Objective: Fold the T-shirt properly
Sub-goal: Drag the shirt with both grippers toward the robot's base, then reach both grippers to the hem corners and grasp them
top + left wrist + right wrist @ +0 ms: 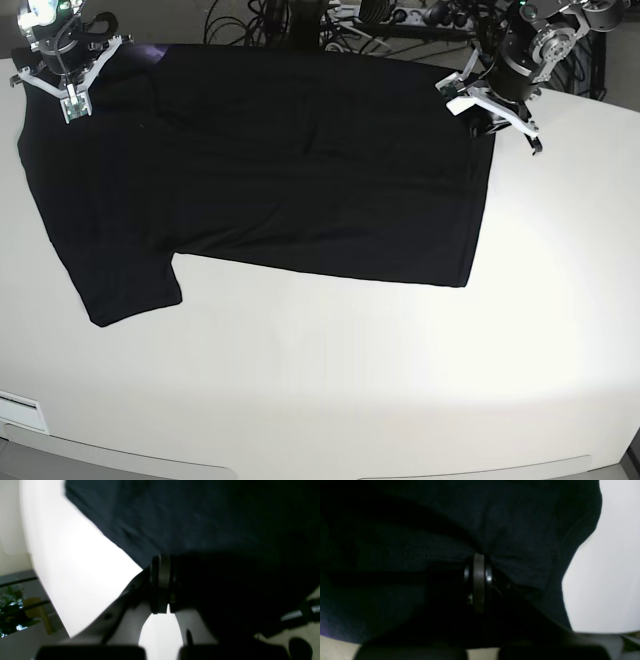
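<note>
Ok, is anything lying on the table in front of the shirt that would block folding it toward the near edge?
Nothing visible. The white table in front of the T-shirt is bare, and both the left gripper and right gripper are shut on its far edge.

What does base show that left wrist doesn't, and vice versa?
Only base: the whole T-shirt spread plain side up on the white table, one sleeve hanging toward the front, the right gripper at the far corner, cables behind.
Only left wrist: the left gripper close up, pads pressed together at the cloth edge, and a plant off the table.
Both: black cloth, white table, left gripper at the shirt's edge.
</note>
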